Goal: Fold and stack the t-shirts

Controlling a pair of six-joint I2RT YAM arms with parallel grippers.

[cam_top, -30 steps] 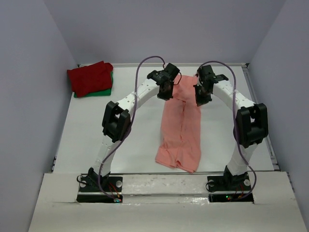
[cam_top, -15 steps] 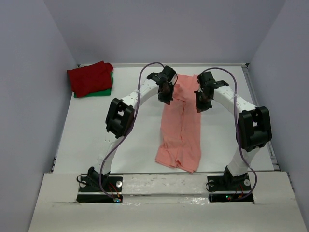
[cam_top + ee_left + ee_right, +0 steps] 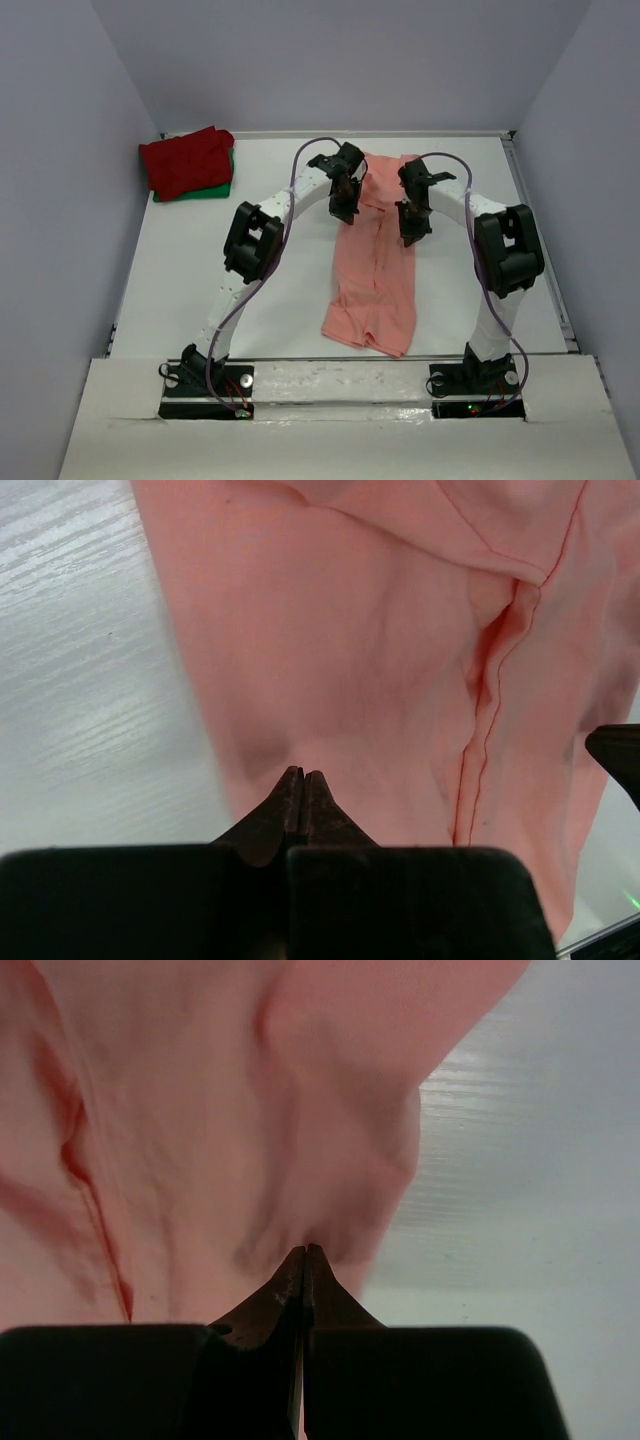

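The salmon-pink t-shirt [image 3: 375,285] lies as a long strip down the middle of the table, its far end lying flat. My left gripper [image 3: 341,212] is shut and empty, just over the shirt's left side. Over the shirt's right side my right gripper [image 3: 409,237] is shut and empty too. The dark red t-shirt [image 3: 186,160] sits folded at the far left on top of the green t-shirt [image 3: 222,189], of which only an edge shows.
Grey walls close in the white table [image 3: 200,280] on the left, far and right sides. A raised lip [image 3: 330,372] runs along the near edge between the arm bases. The right gripper's dark body [image 3: 618,758] shows at the right of the left wrist view.
Both grippers have moved toward the near edge over the salmon-pink shirt, and the right arm has folded in closer. The red and green pile has not moved.
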